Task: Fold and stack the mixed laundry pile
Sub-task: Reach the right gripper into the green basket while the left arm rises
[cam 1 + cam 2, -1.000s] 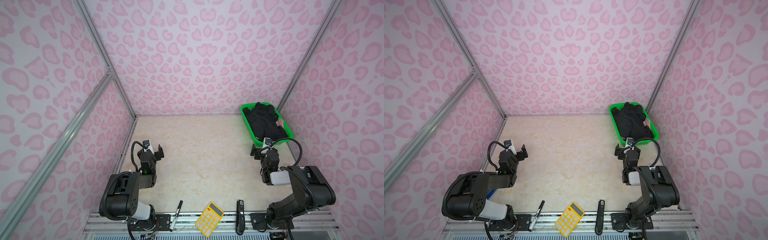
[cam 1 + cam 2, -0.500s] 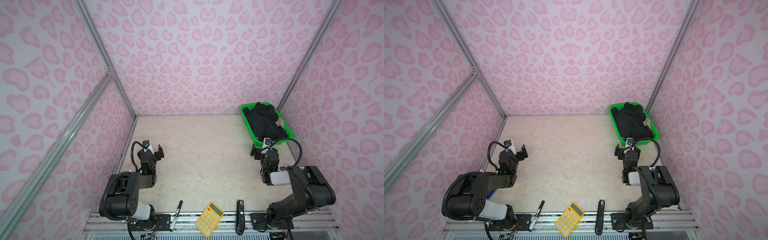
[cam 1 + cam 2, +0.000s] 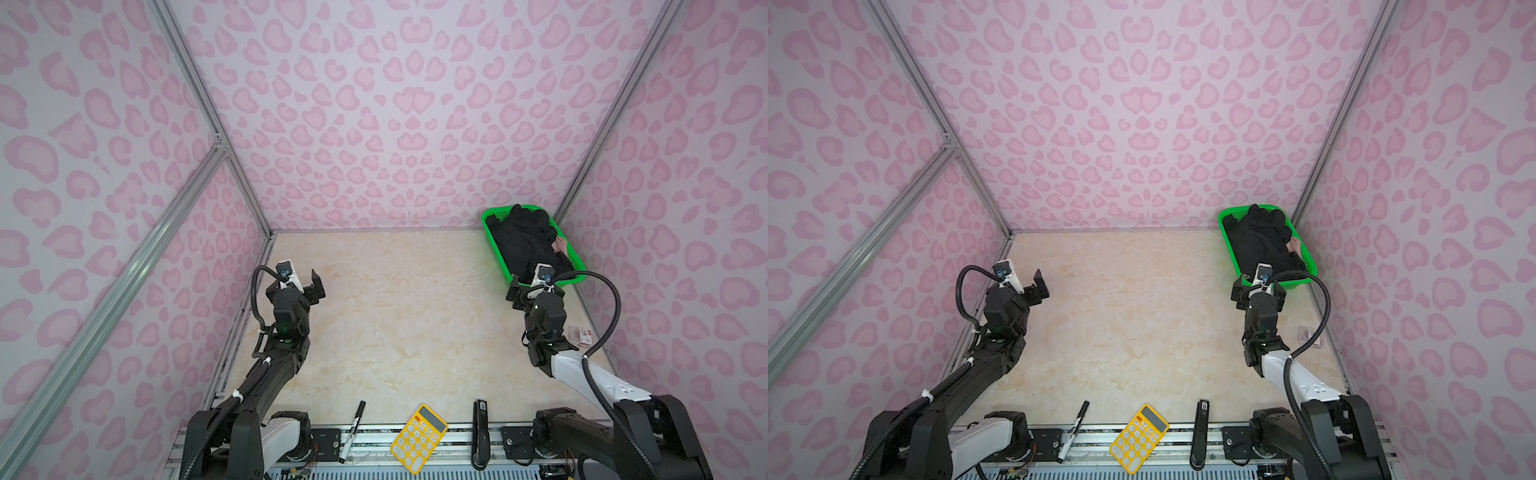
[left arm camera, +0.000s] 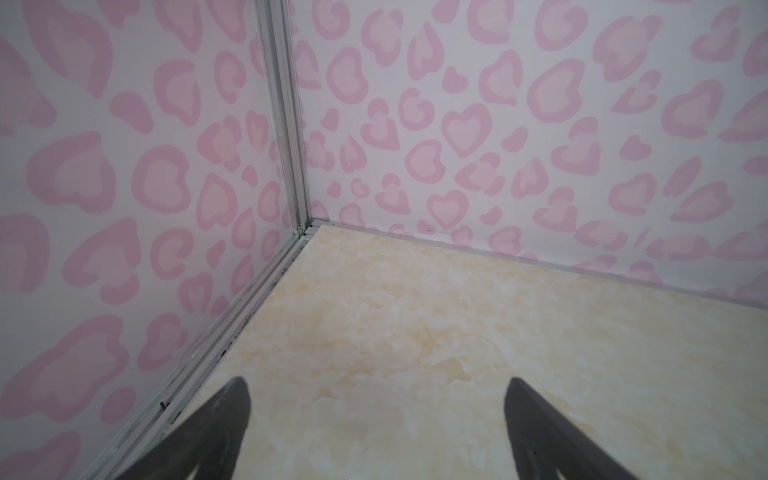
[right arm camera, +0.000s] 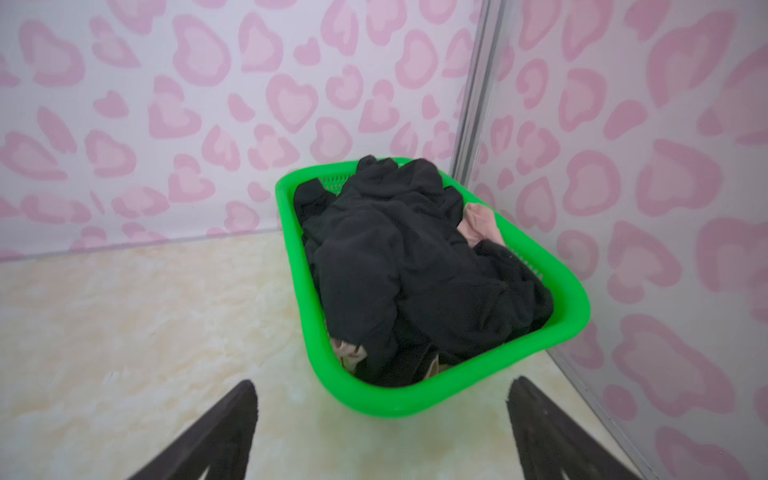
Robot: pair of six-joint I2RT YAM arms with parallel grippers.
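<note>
Catalogue of items, placed relative to the yellow calculator.

1. Yellow calculator point(image 3: 419, 438) point(image 3: 1139, 438): lies tilted across the near edge of the worktop point(image 3: 395, 311), half on the metal rail.
2. Black-and-white marker pen point(image 3: 352, 430): just left of the calculator, apart from it.
3. Slim black device point(image 3: 480, 434): just right of the calculator, lengthwise; kind not clear.
4. Small printed card point(image 3: 579, 334): far right of the calculator, flat by the wall.
5. Bright green mesh basket point(image 3: 496, 253) point(image 5: 399, 405): well beyond the calculator, in the far right corner.
6. Pink heart-print walls point(image 3: 374, 104), aluminium frame posts point(image 3: 208, 116): behind and to both sides of the calculator.
</note>
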